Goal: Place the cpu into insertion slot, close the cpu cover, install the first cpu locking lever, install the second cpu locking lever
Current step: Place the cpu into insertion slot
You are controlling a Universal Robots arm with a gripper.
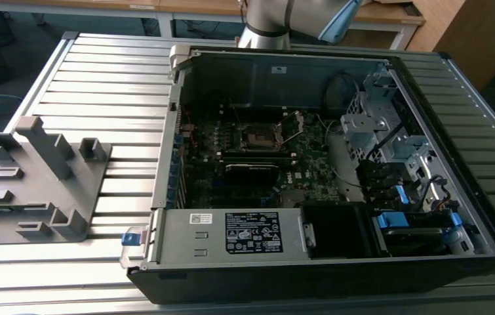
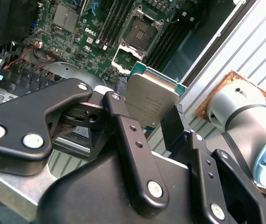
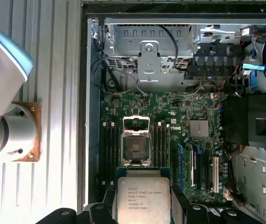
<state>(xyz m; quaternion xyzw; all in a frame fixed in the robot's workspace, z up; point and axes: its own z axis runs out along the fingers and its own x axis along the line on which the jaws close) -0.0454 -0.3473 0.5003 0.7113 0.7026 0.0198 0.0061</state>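
Nearest lens: hand (image 3: 143, 207) clamped on cpu (image 3: 143, 193) by two opposite edges, grey top facing cam. Straight beyond cpu's leading edge, approx. in line and clear of it, lies insertion slot (image 3: 136, 148), unoccupied. On slot's far side, cpu cover (image 3: 136, 122) stands open. Ext. view: slot near frame centre.

Dull metal cpu (image 3: 141, 200), ribbed metal table (image 1: 98, 85)

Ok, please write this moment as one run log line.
pincer: shut on cpu | insertion slot: empty | cpu cover: open | cpu: not seated
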